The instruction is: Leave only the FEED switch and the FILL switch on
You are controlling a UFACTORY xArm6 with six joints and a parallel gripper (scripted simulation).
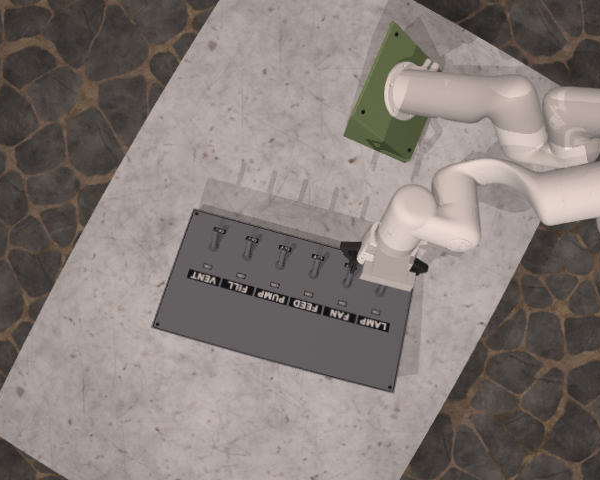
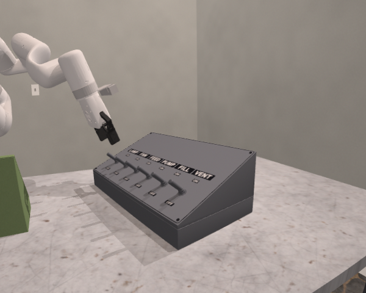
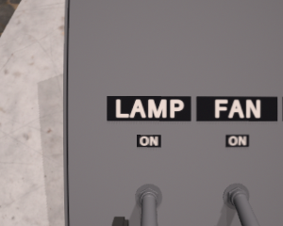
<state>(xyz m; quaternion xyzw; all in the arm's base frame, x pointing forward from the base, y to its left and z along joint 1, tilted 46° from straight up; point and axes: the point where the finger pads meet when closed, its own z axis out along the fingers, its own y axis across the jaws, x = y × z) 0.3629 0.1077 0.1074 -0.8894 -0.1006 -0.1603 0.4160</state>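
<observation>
The dark grey sloped console [image 1: 285, 304] lies on the table and also shows in the side view [image 2: 177, 185]. It has six lever switches in a row, labelled VENT, FILL [image 1: 236, 286], PUMP, FEED [image 1: 305, 306], FAN [image 1: 339, 314] and LAMP [image 1: 373, 323]. All the levers lean the same way, toward the low edge and away from the ON marks. My gripper [image 2: 109, 133] is open and empty, hovering above the LAMP end of the row. The wrist view shows the LAMP lever [image 3: 149, 207] and the FAN lever [image 3: 240, 204] just below their ON marks. From above, my wrist hides the LAMP lever.
A green box [image 1: 388, 98] stands on the table behind the console's LAMP end, and at the left in the side view [image 2: 5, 195]. The table's edge runs close to the right of the console.
</observation>
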